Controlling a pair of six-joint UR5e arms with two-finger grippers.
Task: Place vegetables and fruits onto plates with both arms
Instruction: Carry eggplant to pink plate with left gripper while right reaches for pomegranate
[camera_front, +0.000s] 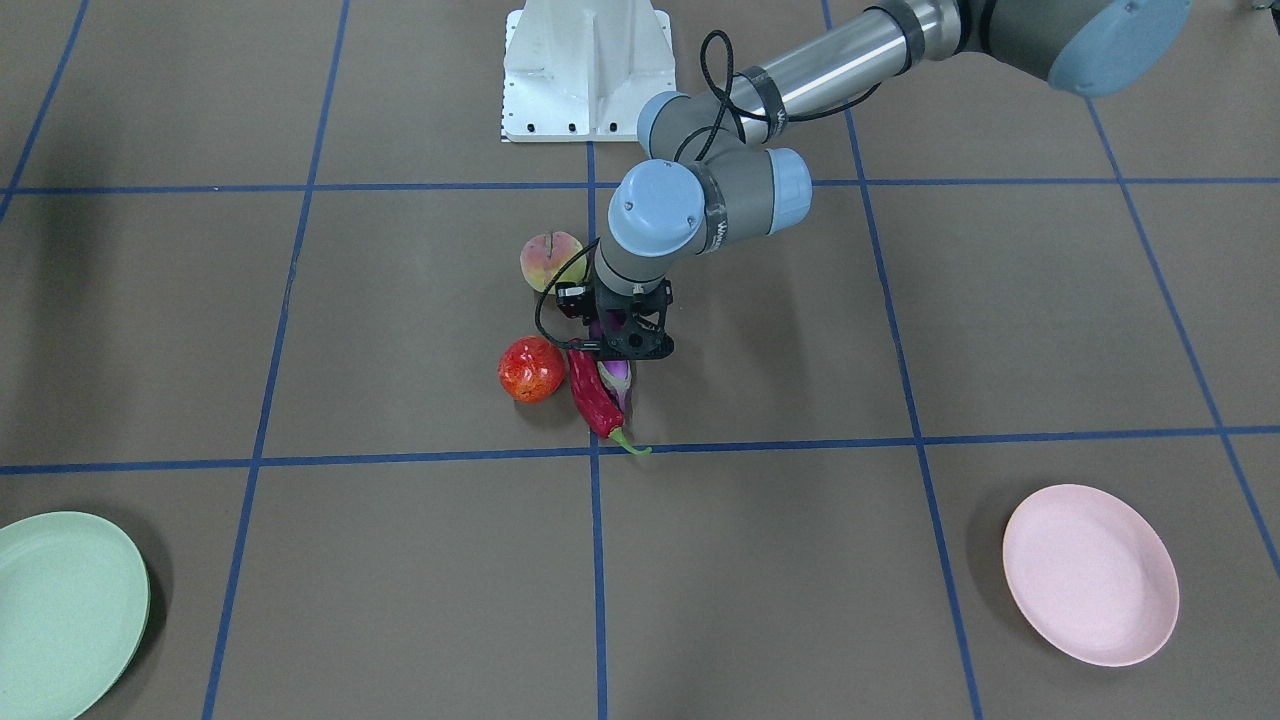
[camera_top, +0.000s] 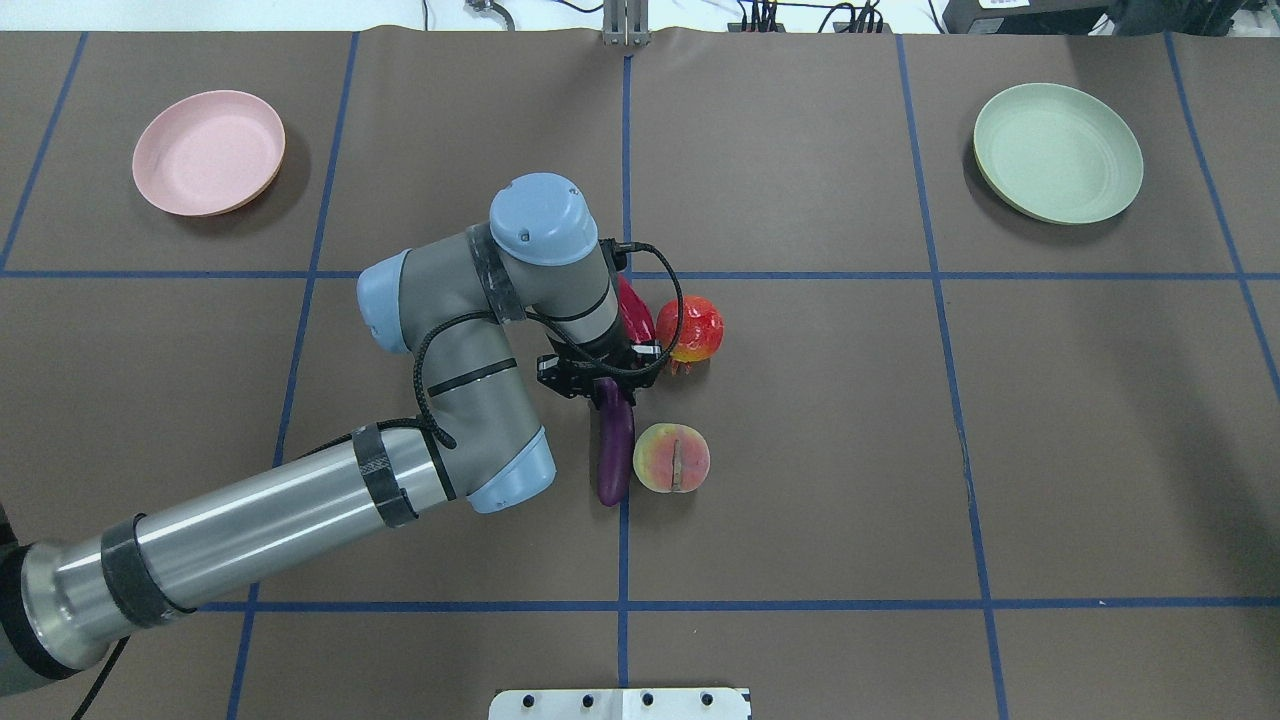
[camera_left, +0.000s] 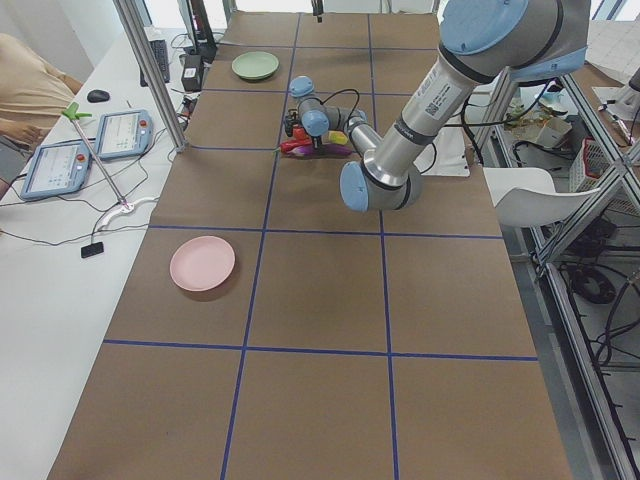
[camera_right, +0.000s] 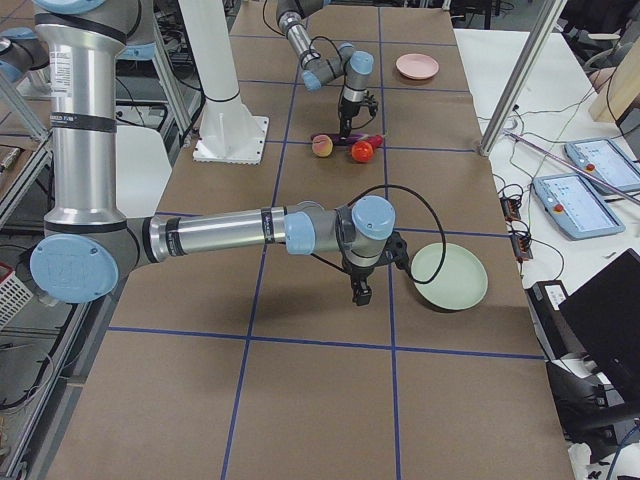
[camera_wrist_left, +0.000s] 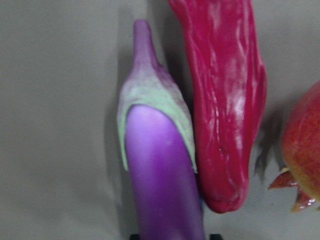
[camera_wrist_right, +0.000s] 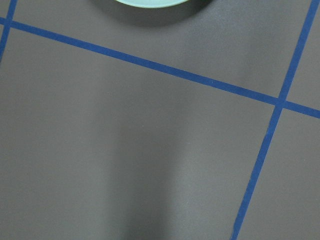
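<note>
Straddling the eggplant (camera_top: 615, 450) beside the chili pepper (camera_front: 592, 400), my left gripper (camera_top: 602, 380) was mid-pick, clamp impossible to tell; a straight lift seemed due next.

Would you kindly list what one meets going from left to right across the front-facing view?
From the left: mint green plate → red-orange fruit → chili pepper → pink plate.
</note>
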